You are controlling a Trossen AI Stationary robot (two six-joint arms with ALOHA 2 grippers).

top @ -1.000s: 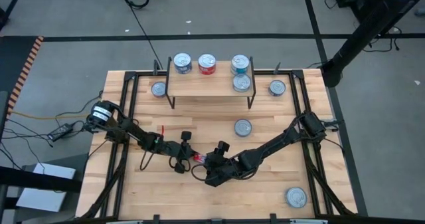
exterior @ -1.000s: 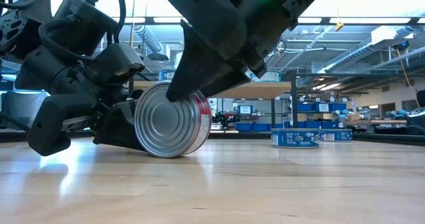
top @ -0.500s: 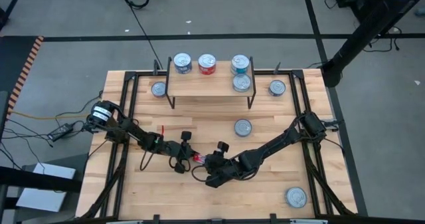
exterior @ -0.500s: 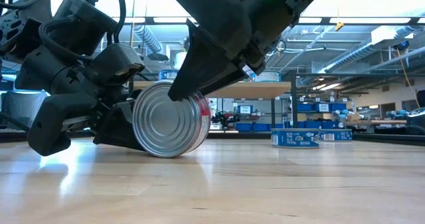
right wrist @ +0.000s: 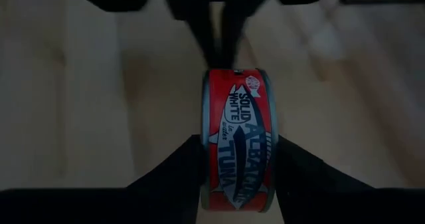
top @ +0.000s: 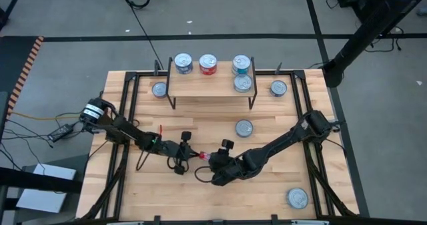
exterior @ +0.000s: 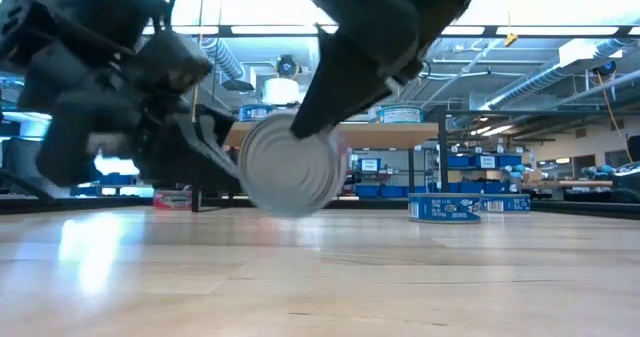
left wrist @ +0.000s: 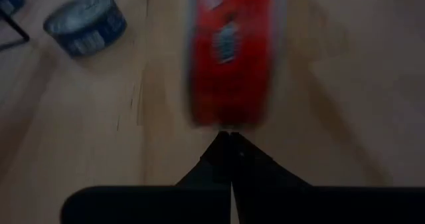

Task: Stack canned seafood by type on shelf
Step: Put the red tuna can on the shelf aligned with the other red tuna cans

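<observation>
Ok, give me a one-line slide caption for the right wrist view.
Right gripper clamps a red-labelled round tuna tin on edge above the wooden tabletop, facing the left gripper's shut dark fingers.

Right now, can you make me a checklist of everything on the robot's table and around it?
Surface: wooden slat table, bare in most places.
Job's things: shelf holds four tins on top: blue, red, teal and one more. Loose tins on the table: back left, back right, middle, front right.
Red tin: on edge, lifted off the table.
Grippers: right gripper fingers clamp the red tin's flat faces; left gripper shut, tips beside that tin.
Clutter: nothing seen.
Cables: black cable and small box on the floor, left of the table.
Surroundings: grey floor; room with blue bins behind.
</observation>
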